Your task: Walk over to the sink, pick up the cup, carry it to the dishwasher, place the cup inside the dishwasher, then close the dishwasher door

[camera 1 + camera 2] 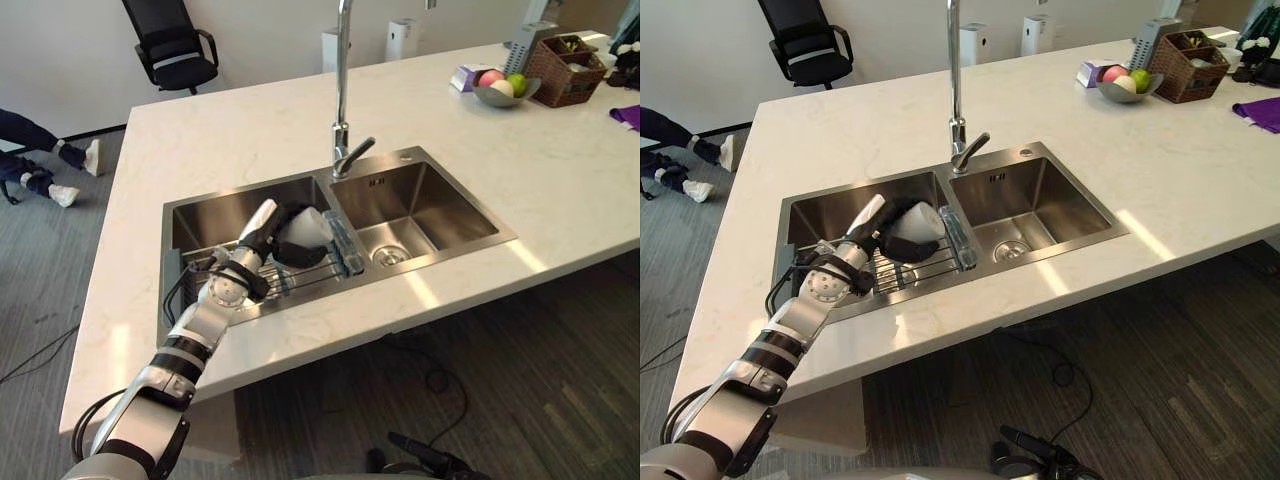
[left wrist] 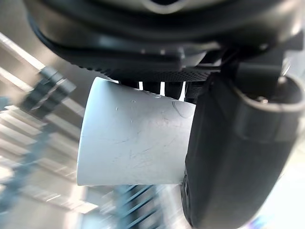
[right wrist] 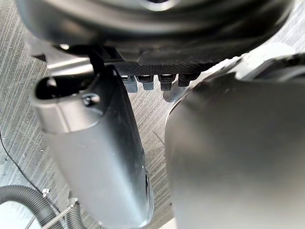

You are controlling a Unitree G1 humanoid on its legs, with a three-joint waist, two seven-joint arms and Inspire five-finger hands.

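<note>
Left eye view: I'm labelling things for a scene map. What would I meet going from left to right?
Person's shoes → office chair → cup held in the left hand → faucet → fruit bowl → wicker basket.

The left hand (image 2: 167,43) holds a white cup (image 2: 133,143) on its side, the thumb (image 2: 228,157) against one wall and the fingers (image 2: 164,88) curled behind the other (fine scratches mark the cup). Blurred wire rack (image 2: 28,143) bars lie beyond.
</note>
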